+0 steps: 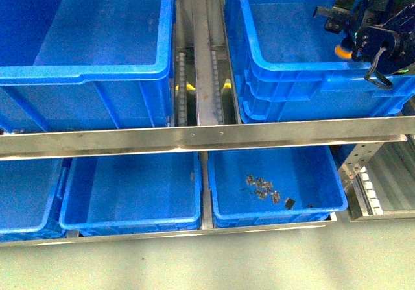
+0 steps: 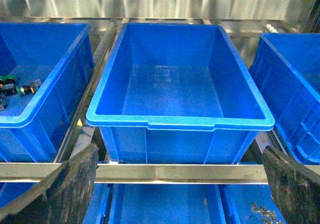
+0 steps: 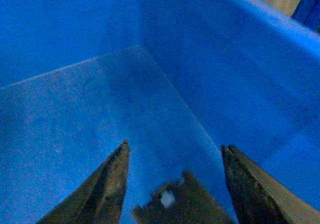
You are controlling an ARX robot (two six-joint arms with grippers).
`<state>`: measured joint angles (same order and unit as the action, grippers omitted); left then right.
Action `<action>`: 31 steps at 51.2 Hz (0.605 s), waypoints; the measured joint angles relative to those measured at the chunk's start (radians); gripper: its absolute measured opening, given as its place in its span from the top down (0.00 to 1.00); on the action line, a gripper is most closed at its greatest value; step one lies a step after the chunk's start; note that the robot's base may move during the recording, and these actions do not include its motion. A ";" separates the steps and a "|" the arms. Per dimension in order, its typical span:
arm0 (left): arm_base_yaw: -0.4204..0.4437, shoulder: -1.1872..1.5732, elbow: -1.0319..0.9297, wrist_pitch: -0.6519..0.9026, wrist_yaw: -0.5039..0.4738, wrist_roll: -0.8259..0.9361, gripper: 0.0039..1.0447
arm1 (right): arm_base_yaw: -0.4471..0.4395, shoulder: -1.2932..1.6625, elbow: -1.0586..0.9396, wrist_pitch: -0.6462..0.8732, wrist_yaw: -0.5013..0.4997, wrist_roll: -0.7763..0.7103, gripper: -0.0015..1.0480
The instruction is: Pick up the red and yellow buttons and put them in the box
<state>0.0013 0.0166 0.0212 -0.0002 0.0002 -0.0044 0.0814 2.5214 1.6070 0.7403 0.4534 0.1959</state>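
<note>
The box (image 1: 305,82), a deep blue crate with a ridged front, stands upper right; its edge also shows in the left wrist view (image 2: 292,88). My right gripper (image 1: 337,27) holds a button over its inside. A small yellow button cap (image 1: 342,50) shows just below it. In the right wrist view the right gripper (image 3: 174,146) looks at the box's bare floor (image 3: 75,134). A blurred dark button body (image 3: 175,204) is held between the fingers. My left gripper (image 2: 179,149) is open and empty, and out of the front view.
A plain-fronted blue crate (image 1: 84,76) stands upper left; the left wrist faces it (image 2: 180,119). Another crate (image 2: 45,103) holds small switches (image 2: 17,86), some green-capped. A steel rail (image 1: 207,137) crosses below. Shallow bins (image 1: 130,193) lie underneath; one (image 1: 324,202) holds metal bits (image 1: 266,189).
</note>
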 joint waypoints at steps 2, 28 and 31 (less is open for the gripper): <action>0.000 0.000 0.000 0.000 0.000 0.000 0.08 | -0.001 0.011 0.008 -0.009 0.004 0.006 0.41; 0.000 0.000 0.000 0.000 0.000 0.000 0.08 | 0.018 -0.251 -0.276 0.185 0.063 -0.164 0.07; 0.000 0.000 0.000 0.000 0.000 0.000 0.08 | 0.027 -0.338 -0.346 0.160 0.074 -0.163 0.07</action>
<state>0.0013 0.0166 0.0212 -0.0002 0.0002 -0.0044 0.1085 2.1834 1.2606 0.9005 0.5278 0.0334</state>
